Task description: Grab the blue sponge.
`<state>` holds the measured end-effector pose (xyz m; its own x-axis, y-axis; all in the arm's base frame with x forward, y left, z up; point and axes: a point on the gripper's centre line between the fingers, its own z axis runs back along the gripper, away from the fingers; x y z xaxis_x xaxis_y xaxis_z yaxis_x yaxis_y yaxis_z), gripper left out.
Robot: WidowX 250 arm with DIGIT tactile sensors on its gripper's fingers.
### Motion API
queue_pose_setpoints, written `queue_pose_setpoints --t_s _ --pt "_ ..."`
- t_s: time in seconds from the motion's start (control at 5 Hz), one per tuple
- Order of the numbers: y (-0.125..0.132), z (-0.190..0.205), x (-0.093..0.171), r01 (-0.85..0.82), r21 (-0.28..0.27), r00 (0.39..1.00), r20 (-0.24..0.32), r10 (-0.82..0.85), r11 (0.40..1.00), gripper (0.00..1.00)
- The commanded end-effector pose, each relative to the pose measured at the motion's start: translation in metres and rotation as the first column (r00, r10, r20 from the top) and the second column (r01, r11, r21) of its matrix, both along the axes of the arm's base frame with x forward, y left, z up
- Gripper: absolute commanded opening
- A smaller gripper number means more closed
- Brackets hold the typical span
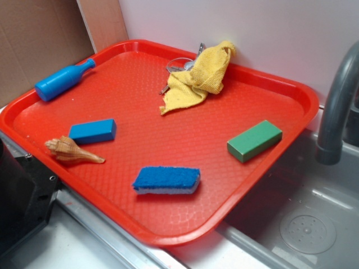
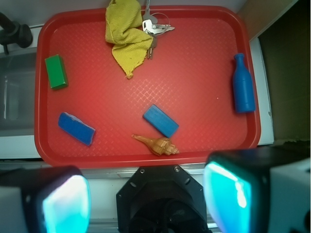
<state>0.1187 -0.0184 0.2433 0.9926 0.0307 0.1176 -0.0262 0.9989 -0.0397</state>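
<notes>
Nothing grabbed yet: blue sponge (image 1: pixel 166 180) untouched near tray (image 1: pixel 168 238) front edge; gripper (image 2: pixel 146 196) spread, well above.

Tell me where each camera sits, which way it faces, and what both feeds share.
Exterior: off to one side, angled down across the red tray toward the wall; faucet on the right, no hand in view.
Wrist: high above, looking down; the hand fills the bottom edge, fingers apart, holding nothing.
Shared: blue sponge, blue block, green block, shell, yellow cloth, bottle.
</notes>
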Motion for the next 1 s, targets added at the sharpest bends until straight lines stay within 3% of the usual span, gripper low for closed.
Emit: queue_pose_setpoints --t_s 0.0,0.2,0.4,0.6,0.8 --pt "0.0 0.0 0.0 0.0 0.0 1.0 0.0 0.0 1.0 1.0" --pt "-0.042 -0.05 0.002 0.162 0.002 0.986 0.026 -0.162 0.987 1.0" --pt "-0.079 -0.083 -0.004 0.399 -0.036 0.916 0.05 -0.397 0.916 1.0" --pt "-0.091 -0.112 -0.008 0.523 -0.019 0.852 0.046 -0.522 0.852 1.0" --pt "-0.095 -0.148 0.007 0.576 -0.028 0.818 0.006 -0.576 0.817 1.0"
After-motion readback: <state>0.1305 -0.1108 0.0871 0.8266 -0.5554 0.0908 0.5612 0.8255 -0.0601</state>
